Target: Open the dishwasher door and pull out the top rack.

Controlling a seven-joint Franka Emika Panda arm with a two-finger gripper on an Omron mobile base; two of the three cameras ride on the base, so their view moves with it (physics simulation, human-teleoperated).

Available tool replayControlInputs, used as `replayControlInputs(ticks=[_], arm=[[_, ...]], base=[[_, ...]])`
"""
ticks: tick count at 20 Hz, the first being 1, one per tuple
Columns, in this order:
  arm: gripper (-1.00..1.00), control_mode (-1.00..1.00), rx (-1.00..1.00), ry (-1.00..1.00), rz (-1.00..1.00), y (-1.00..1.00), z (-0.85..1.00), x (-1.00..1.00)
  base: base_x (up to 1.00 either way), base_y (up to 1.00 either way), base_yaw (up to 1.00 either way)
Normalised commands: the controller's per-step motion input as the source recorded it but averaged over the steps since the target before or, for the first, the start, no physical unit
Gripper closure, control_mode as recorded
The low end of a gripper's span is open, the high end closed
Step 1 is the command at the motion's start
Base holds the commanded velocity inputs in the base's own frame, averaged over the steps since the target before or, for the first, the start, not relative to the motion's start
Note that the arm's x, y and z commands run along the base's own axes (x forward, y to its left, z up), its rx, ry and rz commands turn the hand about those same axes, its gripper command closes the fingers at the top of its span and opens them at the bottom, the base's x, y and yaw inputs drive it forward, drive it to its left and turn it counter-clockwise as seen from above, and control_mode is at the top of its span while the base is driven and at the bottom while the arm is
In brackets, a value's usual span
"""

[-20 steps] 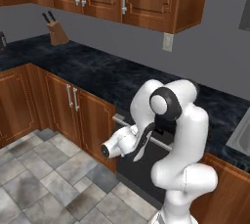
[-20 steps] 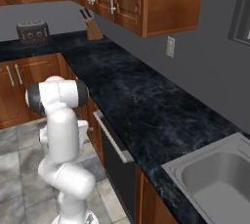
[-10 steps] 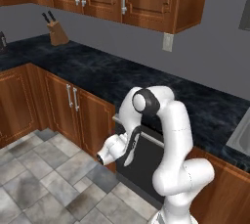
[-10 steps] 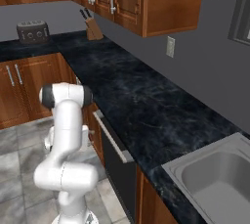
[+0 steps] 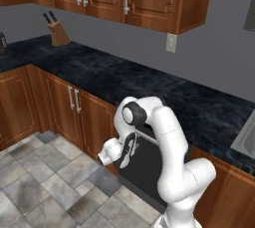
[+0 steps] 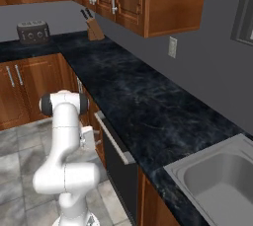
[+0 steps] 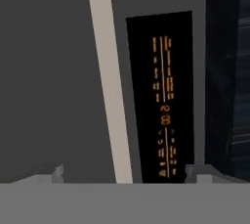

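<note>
**Gripper lined up on closed dishwasher door**

In the hand view, the gripper [image 7: 124, 171] is held spread before the dishwasher door [image 7: 53, 81]. The handle [image 7: 110, 81] is framed between the tips, presumably for grasping; right of the handle, the control strip [image 7: 163, 96] is lit.

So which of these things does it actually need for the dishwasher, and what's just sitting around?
For the job:
- dishwasher door, shut
- its handle
- gripper, open, facing the door

Just there:
- knife block
- toaster
- sink
- wall outlet
- wooden cabinets
</note>
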Motion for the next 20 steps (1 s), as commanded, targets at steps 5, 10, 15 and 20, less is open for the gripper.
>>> replayControlInputs(ticks=[5,10,15,20], arm=[[-1.00,-1.00,-0.04,-0.02,-0.07,-0.18,-0.25,0.51],[-1.00,-1.00,-0.03,0.00,-0.05,-0.19,-0.29,0.42],[-1.00,-1.00,-0.05,-0.07,-0.04,-0.13,-0.18,0.26],[-1.00,-1.00,-0.06,-0.21,-0.02,-0.06,0.00,0.06]], base=[[0.00,0.00,0.00],[0.00,0.00,0.00],[0.00,0.00,0.00],[0.00,0.00,0.00]])
